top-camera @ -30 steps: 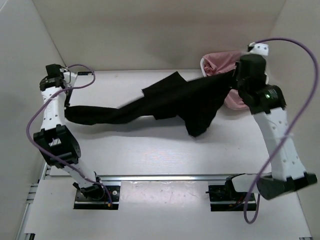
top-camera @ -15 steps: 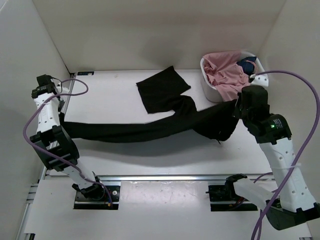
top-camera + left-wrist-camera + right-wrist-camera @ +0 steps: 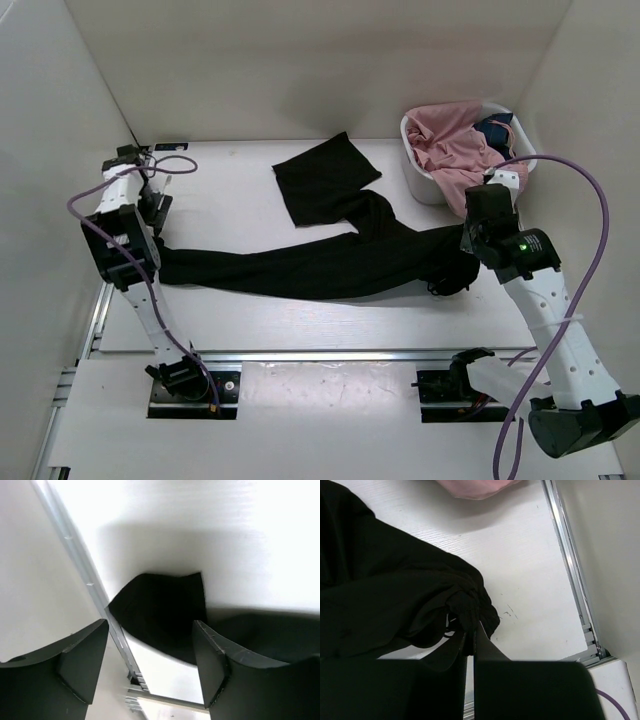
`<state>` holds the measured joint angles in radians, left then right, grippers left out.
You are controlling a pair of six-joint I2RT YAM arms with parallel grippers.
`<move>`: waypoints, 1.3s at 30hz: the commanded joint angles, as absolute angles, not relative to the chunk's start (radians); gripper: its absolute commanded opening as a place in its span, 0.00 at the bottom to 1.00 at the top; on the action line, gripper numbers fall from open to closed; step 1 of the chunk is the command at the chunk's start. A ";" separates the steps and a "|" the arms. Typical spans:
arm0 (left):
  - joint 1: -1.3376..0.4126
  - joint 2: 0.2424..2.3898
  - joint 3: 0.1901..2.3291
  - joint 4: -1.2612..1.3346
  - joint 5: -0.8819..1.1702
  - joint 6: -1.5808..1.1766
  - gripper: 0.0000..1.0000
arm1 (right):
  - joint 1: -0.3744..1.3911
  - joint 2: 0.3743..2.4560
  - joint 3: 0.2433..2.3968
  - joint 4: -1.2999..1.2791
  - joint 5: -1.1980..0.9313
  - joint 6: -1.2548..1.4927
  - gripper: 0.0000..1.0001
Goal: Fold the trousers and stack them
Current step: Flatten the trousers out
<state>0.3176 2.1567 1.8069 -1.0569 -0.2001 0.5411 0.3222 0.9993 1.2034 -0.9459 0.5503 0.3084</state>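
The black trousers (image 3: 320,265) lie stretched across the table. One leg runs left to a cuff (image 3: 160,607), and the other leg (image 3: 325,180) is bent toward the far side. My left gripper (image 3: 153,212) hovers open right over that left cuff, its jaws (image 3: 150,626) wide apart with the cloth loose between them. At the right end of the garment, my right gripper (image 3: 468,250) is shut on a bunched fold of the trousers (image 3: 395,590), and cloth is pinched between its fingertips (image 3: 471,630).
A white basket (image 3: 420,185) stands at the far right holding a pink garment (image 3: 455,140) and a dark blue garment (image 3: 495,128). The pink cloth (image 3: 475,487) also shows at the top of the right wrist view. Metal rails border the table's left, right and near edges.
My left gripper opened and let go of the leg end, which now lies on the table. The left arm moved down. The right gripper dragged its end slightly nearer.
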 commanded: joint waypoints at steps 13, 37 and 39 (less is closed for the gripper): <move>0.586 1.778 1.353 -0.888 0.089 0.422 0.72 | 0.313 1.008 1.187 -0.946 0.551 0.314 0.00; 0.541 2.042 1.411 -0.834 0.008 0.442 0.14 | 0.304 1.002 1.152 -0.894 0.551 0.270 0.00; 0.564 1.976 1.402 -0.834 -0.052 0.500 0.14 | 0.278 1.080 1.248 -0.879 0.551 0.214 0.00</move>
